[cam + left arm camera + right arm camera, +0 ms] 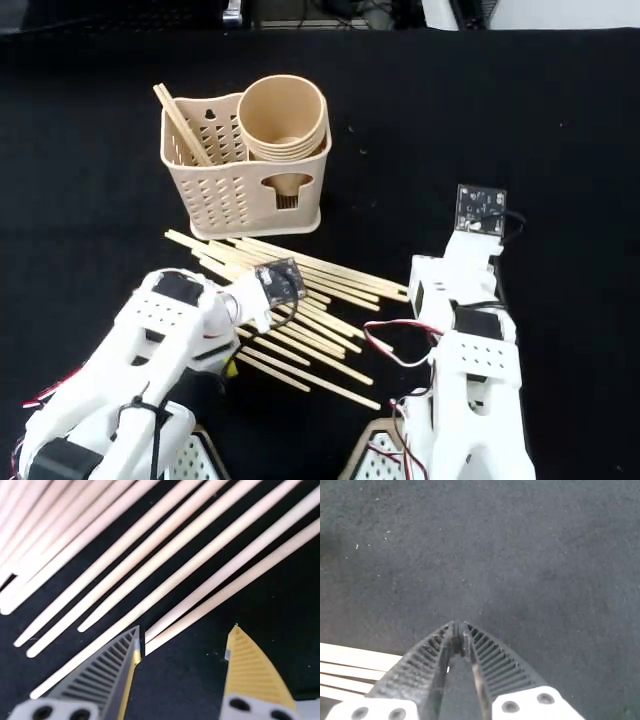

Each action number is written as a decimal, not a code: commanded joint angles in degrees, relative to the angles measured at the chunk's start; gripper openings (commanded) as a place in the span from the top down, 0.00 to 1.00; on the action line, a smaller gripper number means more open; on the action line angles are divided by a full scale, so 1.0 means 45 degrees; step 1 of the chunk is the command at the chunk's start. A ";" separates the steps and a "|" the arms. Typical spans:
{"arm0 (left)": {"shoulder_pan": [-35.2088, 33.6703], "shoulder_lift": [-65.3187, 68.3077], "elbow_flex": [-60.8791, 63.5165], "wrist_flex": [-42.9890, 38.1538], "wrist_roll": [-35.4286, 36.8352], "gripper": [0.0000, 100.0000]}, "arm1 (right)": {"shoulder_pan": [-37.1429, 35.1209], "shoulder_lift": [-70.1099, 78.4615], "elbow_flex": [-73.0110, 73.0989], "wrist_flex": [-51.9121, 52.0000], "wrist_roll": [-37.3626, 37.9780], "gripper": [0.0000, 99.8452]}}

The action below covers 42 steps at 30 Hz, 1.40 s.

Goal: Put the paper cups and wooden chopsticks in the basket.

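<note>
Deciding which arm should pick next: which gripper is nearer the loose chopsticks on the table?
Left. The left gripper hangs open right over the loose chopsticks. The right gripper is shut over black cloth, beside the pile's ends.

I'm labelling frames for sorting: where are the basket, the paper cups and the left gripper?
basket (pixel 235 195), high view, front wall.
paper cups (pixel 283 112), high view, inside of the top cup.
left gripper (pixel 186 627), left wrist view, midway between fingertips.
</note>
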<state>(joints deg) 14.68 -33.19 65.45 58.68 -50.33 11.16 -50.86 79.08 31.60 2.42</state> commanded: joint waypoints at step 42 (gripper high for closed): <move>0.2589 0.2051 -0.0068 0.0938 -0.0176 0.88 | -0.0156 -0.0283 -0.0049 -0.0234 0.0156 0.98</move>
<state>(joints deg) 24.62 -23.60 64.40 61.49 -50.86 11.16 -50.86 79.25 31.60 2.42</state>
